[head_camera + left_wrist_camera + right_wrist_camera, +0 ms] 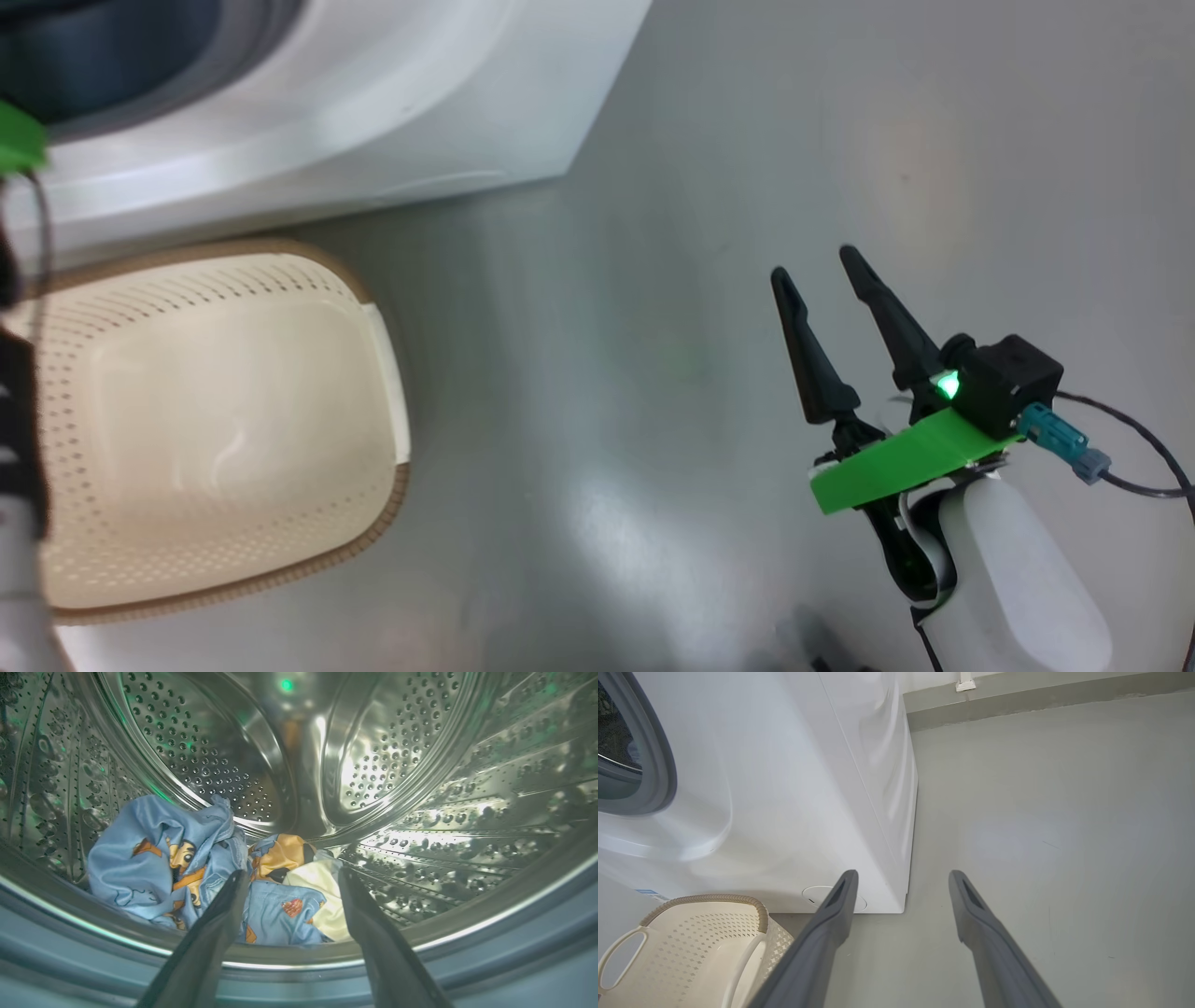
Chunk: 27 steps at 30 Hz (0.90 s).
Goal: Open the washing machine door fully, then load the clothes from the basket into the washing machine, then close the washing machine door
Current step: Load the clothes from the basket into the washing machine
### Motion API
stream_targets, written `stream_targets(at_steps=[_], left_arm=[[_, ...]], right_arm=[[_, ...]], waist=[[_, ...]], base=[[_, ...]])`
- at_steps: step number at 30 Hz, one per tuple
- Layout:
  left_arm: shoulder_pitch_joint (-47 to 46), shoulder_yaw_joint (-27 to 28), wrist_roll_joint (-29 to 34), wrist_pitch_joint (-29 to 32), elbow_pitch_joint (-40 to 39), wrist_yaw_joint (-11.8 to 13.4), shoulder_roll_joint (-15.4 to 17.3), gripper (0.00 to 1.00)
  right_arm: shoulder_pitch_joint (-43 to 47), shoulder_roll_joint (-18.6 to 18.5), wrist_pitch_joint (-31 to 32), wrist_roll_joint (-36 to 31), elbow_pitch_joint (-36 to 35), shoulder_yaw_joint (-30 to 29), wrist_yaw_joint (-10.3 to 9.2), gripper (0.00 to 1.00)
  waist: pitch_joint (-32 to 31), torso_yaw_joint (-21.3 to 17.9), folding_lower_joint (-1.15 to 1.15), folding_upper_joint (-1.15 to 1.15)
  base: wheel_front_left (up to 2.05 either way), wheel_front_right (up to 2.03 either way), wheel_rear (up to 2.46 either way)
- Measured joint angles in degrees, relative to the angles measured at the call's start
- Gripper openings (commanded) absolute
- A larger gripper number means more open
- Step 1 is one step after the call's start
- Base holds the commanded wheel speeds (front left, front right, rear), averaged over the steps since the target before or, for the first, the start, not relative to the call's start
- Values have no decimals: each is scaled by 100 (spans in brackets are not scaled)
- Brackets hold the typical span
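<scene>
Clothes: The clothes (187, 868) lie in a heap at the bottom of the drum (397, 756), at about 7 o'clock in the left wrist view. A light blue piece with orange-brown cartoon pictures is on the left. An orange piece and a cream piece lie just beside it on the right.
Washing machine: The white washing machine (327, 121) is at 11 o'clock in the head view. A grey-blue rubber ring (514, 961) goes around the shiny drum.
Basket: The cream basket (215, 420) stands on the floor (653, 280) just in front of the machine, at 8 o'clock in the head view. Its bare bottom shows.
Left tool: The left tool (292, 873) points into the drum at the clothes. Its two fingers are spread wide and grip nothing. I cannot tell if the tips touch the cloth.
Right tool: The right tool (814, 264) hangs over the floor at 4 o'clock in the head view, well apart from the basket. Its fingers are wide apart too and hold nothing.
Round flap: A round flap (817, 897) sits low on the machine's front, near its corner.
</scene>
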Motion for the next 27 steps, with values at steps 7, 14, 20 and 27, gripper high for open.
stream_targets(at_steps=[7,14,20,27], left_arm=[[933,16,-65,-49,-645,30,-259,100],[1735,24,-97,-51,-1238,80,-435,100],[2592,160,-93,-53,-1849,131,-684,100],[3563,337,178,-55,-2557,129,-931,100]], right_arm=[[176,-2,0,-51,127,-98,0,100],[287,-1,0,-51,169,-108,0,100],[498,-1,0,-51,229,-133,0,100],[744,0,1,-51,304,-149,0,100]], waist=[[-422,153,0,0],[-842,250,0,0],[-1212,277,0,0],[-1676,296,0,0]], base=[[0,0,0],[0,0,0],[0,0,0],[0,0,0]])
